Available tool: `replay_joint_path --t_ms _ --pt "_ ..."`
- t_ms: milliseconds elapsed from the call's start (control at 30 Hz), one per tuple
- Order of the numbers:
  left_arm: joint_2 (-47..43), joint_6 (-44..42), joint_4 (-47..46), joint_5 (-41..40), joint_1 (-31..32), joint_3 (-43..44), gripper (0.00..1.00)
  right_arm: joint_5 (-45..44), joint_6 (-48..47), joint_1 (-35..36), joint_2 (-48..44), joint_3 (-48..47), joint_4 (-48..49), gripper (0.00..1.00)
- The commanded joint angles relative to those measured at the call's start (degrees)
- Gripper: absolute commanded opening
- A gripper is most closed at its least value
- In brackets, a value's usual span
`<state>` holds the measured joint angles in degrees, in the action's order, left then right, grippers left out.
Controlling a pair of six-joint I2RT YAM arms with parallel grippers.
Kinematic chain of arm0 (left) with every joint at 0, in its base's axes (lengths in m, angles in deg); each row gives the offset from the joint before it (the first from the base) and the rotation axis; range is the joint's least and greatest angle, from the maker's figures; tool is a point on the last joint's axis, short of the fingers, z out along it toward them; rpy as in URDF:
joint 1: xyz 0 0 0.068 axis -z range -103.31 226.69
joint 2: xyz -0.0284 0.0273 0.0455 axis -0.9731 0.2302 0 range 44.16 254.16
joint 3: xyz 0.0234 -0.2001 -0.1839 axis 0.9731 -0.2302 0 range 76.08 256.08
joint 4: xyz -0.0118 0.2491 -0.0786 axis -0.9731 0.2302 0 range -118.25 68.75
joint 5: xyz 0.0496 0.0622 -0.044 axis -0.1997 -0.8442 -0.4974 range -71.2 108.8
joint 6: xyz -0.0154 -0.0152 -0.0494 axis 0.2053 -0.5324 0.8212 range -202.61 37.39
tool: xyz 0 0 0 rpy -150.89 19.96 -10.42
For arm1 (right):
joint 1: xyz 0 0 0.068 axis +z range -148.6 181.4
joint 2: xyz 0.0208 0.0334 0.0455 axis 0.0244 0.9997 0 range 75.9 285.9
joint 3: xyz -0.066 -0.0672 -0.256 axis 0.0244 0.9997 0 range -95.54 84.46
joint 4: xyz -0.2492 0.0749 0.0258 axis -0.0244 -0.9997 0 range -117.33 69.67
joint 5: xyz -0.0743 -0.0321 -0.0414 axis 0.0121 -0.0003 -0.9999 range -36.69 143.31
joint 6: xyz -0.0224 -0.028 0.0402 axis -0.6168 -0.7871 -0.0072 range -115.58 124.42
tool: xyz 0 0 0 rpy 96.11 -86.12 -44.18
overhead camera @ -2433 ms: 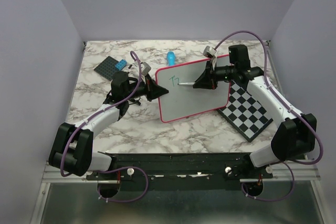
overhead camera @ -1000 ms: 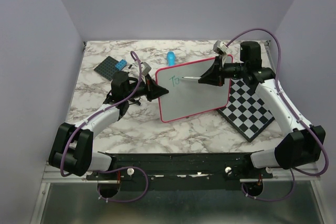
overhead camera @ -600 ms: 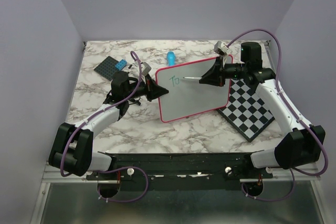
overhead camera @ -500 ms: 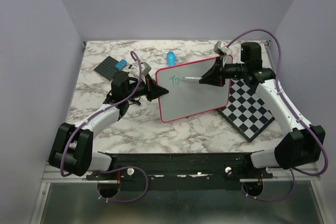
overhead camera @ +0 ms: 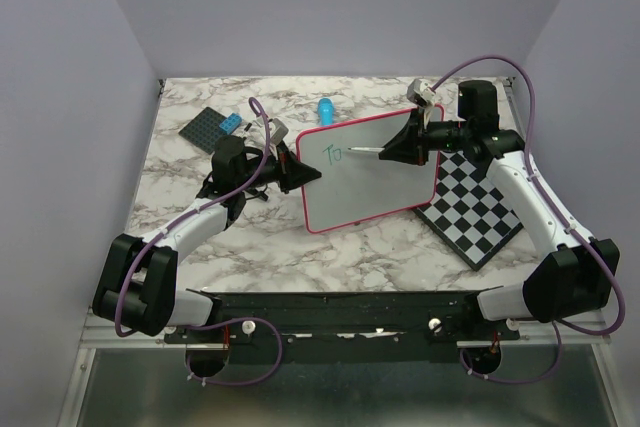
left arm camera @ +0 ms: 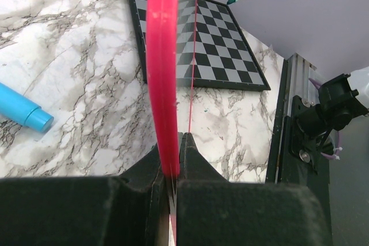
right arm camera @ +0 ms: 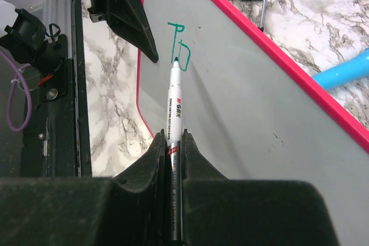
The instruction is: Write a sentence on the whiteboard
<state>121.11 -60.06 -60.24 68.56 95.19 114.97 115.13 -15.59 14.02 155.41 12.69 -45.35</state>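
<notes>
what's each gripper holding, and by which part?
Left gripper is shut on the whiteboard, pinching the pink rim at its left edge. Right gripper is shut on the marker, by its barrel, tip at the board.

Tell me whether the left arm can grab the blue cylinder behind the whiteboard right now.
Probably not: the left gripper is shut on the rim of the whiteboard. The blue cylinder lies unobstructed nearby, but the gripper would have to release the board first.

Found right pincer [right arm camera: 171, 142] clamped on white marker [right arm camera: 173, 110], tip just beside green strokes [right arm camera: 180, 50] on whiteboard [right arm camera: 259, 119]. Noted left pincer [right arm camera: 131, 24] at its pink rim; blue cylinder [right arm camera: 346, 68] on marbled worktop [right arm camera: 109, 105].
</notes>
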Motion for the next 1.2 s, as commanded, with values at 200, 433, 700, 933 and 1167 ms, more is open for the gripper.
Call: replay_joint_path --t_ms 200,433,700,933,1167 --pt "0.22 -6.55 4.13 -3.53 -0.04 0.3 0.0 1.37 -1.0 -0.32 0.56 0.31 -0.65 0.01" --pt "0.22 -6.64 4.21 -3.53 -0.04 0.3 0.0 1.2 -1.17 -0.23 0.74 0.31 -0.56 0.01" --pt "0.22 -6.64 4.3 -3.53 -0.04 0.39 0.0 1.02 -1.26 -0.93 1.7 -1.27 -0.56 0.0" --pt "0.22 -6.73 4.3 -3.53 -0.04 0.31 0.0 1.11 -0.91 -1.55 2.67 -3.03 -0.56 0.0" --pt "0.22 -6.9 4.56 -3.61 0.04 0.3 0.0 0.93 0.5 -1.64 3.99 -4.78 0.32 0.01"
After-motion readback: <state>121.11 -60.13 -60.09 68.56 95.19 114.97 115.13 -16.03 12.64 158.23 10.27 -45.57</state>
